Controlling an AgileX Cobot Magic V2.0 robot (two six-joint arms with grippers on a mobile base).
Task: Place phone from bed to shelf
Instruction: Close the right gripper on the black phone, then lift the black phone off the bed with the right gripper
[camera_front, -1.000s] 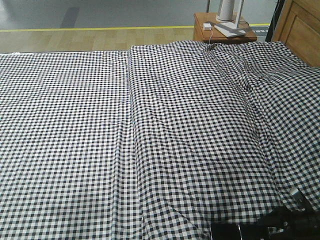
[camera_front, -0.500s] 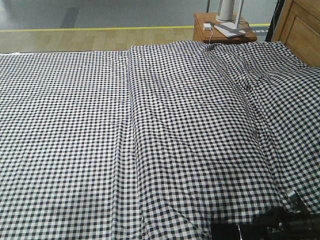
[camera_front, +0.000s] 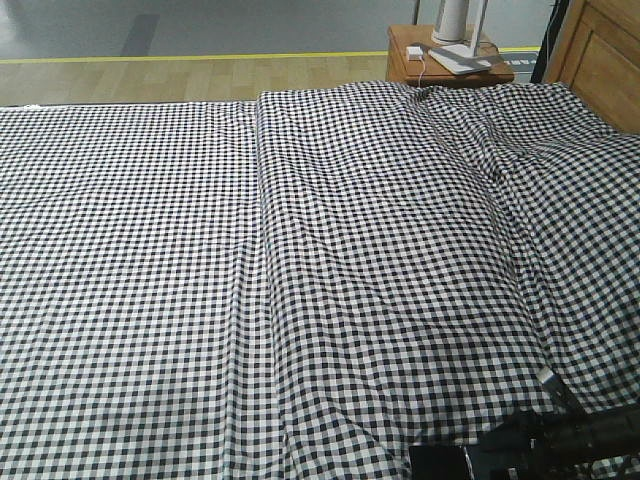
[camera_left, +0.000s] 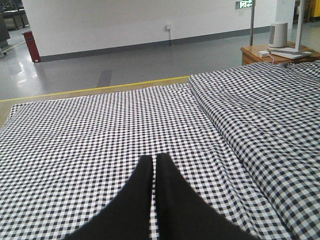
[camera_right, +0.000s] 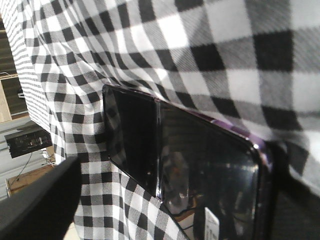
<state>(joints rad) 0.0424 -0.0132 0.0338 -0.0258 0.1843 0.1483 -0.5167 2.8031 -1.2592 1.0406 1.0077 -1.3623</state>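
The phone (camera_front: 437, 463) lay at the near edge of the bed (camera_front: 300, 250) with the right hand (camera_front: 485, 458) at its end, its grip still open. A shallow pinch on that glossy slab could have let it slip off the edge or snag the loose sheet (camera_right: 240, 60). The left hand (camera_left: 154, 159) hovered clenched on nothing, and against a second before, the right arm (camera_front: 590, 435) had swung left, nudging the phone leftward.
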